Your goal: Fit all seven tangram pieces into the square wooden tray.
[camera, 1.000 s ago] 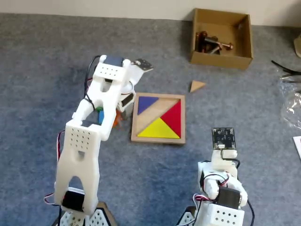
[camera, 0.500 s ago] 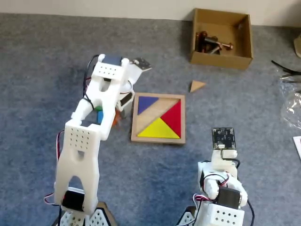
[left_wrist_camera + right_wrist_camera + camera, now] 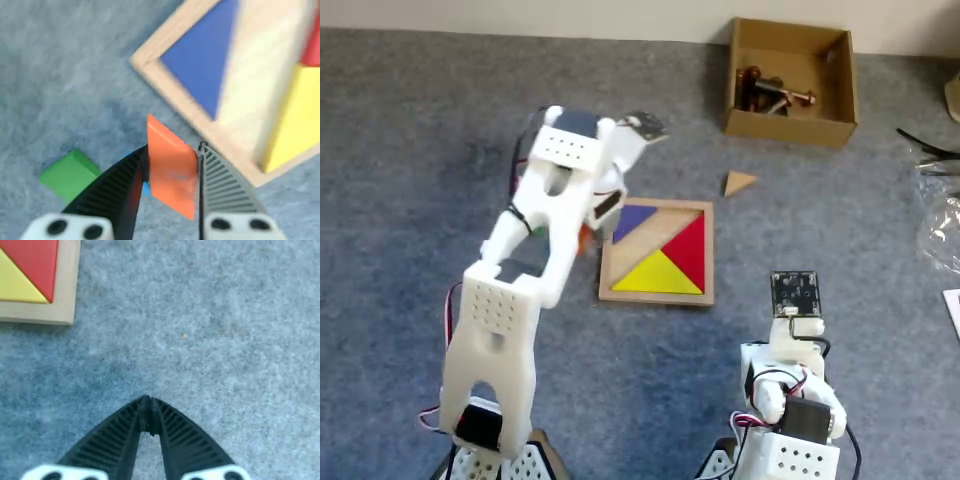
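While our right gripper point(image 3: 149, 405) sits closed, empty, our left gripper point(image 3: 172, 149) clamps an orange piece point(image 3: 172, 175) left of the tray point(image 3: 655, 297).

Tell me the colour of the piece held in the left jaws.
Orange. The piece shows best in the left wrist view.

White perforated arm shells point(image 3: 498, 300), black ribbed claw fingers point(image 3: 120, 435), seemingly red-black wires point(image 3: 448, 310)

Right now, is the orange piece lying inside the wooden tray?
No, the orange piece is clamped in the left claw, over the carpet just outside the wooden tray's rim.
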Motion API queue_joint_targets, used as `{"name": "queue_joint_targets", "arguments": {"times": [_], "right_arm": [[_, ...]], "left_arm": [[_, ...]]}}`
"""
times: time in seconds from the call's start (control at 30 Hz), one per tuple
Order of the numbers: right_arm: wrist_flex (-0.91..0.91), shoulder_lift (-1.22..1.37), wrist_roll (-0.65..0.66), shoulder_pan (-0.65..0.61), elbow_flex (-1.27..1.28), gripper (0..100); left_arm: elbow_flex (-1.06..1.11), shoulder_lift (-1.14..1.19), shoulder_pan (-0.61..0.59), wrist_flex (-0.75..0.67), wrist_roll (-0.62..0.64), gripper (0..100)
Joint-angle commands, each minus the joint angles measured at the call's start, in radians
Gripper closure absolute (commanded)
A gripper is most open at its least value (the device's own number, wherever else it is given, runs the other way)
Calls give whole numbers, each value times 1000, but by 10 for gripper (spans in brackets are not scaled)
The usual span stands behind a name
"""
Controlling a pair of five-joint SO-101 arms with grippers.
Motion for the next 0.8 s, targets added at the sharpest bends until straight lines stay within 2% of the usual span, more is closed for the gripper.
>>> {"name": "queue_joint_targets", "arguments": {"times": [0.0, 0.43, 0.63, 0.77], "right_arm": [[-27, -8, -5, -4, 110, 993], [-27, -8, -5, -4, 110, 993], [-27, -8, -5, -4, 110, 993], [-27, -8, -5, -4, 110, 993]], "left_arm": [[-50, -122, 64, 12, -8, 919], [-59, -160, 70, 44, -12, 919], [-208, -160, 70, 60, -12, 918], [-246, -160, 16, 63, -12, 917]]}}
